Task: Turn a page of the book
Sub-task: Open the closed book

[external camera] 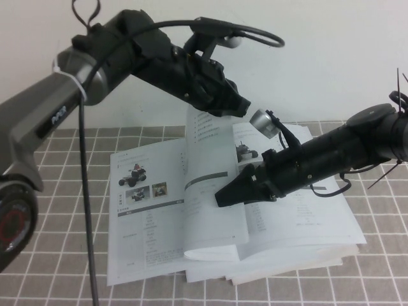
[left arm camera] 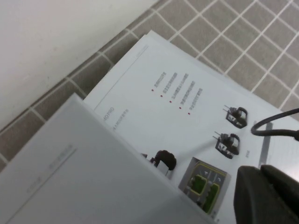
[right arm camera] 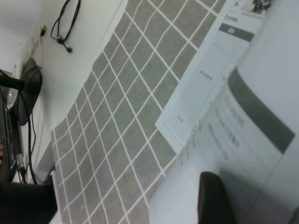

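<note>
Book (external camera: 299, 236), a large thick white softcover manual, lies open on the grey checked cloth surface (external camera: 64, 255), near its far edge by the white wall. Page (external camera: 207, 191), a thin white glossy sheet with a dark bar, stands lifted and curled near the spine, between the two halves. Left gripper (external camera: 239, 105) hangs above the page's upper edge, its jaws shut. Right gripper (external camera: 229, 191), jaws spread apart and holding nothing, reaches from the right side, its tips at the lifted page's printed face above the right-hand leaf.
</note>
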`<state>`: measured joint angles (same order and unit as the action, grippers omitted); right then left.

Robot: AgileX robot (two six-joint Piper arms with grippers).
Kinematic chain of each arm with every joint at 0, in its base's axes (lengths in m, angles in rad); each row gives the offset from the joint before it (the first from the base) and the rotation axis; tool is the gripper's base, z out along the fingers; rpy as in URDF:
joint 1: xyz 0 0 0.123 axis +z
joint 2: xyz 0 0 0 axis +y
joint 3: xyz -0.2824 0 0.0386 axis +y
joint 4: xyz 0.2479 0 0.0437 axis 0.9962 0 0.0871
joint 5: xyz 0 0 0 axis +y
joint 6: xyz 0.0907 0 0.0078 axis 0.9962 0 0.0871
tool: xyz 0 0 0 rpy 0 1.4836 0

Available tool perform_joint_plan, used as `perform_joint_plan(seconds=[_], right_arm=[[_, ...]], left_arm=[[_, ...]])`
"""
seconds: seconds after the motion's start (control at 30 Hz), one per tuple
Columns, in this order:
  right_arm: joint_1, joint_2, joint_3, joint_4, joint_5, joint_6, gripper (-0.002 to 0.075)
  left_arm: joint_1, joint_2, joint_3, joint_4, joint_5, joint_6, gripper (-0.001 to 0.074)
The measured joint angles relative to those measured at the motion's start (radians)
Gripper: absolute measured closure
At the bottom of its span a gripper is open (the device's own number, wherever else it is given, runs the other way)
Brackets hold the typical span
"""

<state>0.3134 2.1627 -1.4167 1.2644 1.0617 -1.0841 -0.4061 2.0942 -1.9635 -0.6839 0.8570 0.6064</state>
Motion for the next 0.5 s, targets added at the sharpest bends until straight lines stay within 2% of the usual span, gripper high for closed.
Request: perform_joint_plan(seconds=[0.17, 0.5], right_arm=[[0.0, 0.0, 0.0, 0.0, 0.0, -0.002, 0.0372], [0.0, 0.0, 0.0, -0.02, 0.015, -0.015, 0.0372]], left_arm=[[-0.017, 0.093, -0.097, 0.055, 0.01, -0.017, 0.0738], [-0.017, 0.123, -0.11, 0.172, 0.027, -0.049, 0.0738]])
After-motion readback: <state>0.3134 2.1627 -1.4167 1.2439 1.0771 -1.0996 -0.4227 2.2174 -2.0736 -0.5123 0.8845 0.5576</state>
